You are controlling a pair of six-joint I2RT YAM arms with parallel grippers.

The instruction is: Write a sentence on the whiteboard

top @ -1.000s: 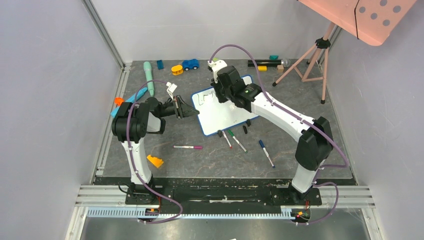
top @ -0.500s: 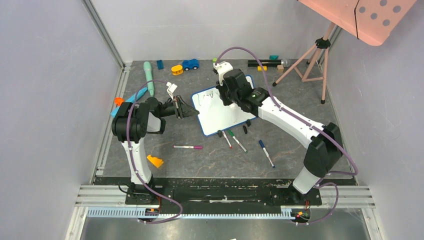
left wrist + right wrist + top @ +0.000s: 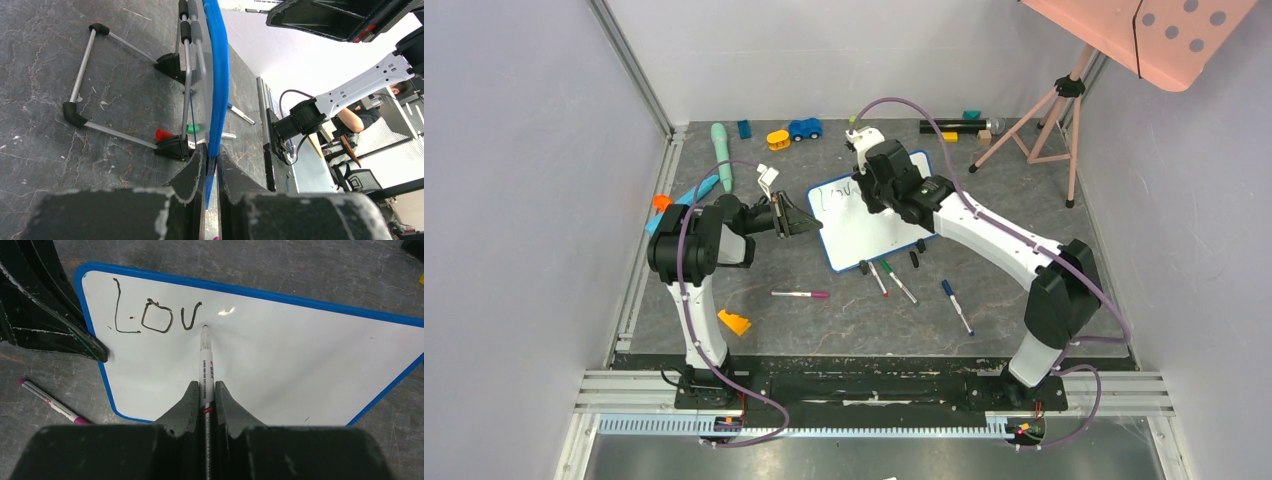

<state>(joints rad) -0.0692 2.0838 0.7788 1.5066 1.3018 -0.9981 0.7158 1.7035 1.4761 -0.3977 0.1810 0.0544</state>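
Whiteboard: I read sentence as "LOV".
Right gripper: clamped on marker, tip on board.
Left gripper: pinching frame edge.

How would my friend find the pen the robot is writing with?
Find the blue-framed whiteboard in the middle of the table. The right arm's fingers pinch a white pen, its tip just past the letters LOV. The other pens all lie loose on the table.

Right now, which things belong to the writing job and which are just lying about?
Job: whiteboard (clamped in the left jaws), the started sentence "Lov", the writing marker in the right jaws.
Lying about: pink marker, blue toy car, orange wedge, pink tripod.
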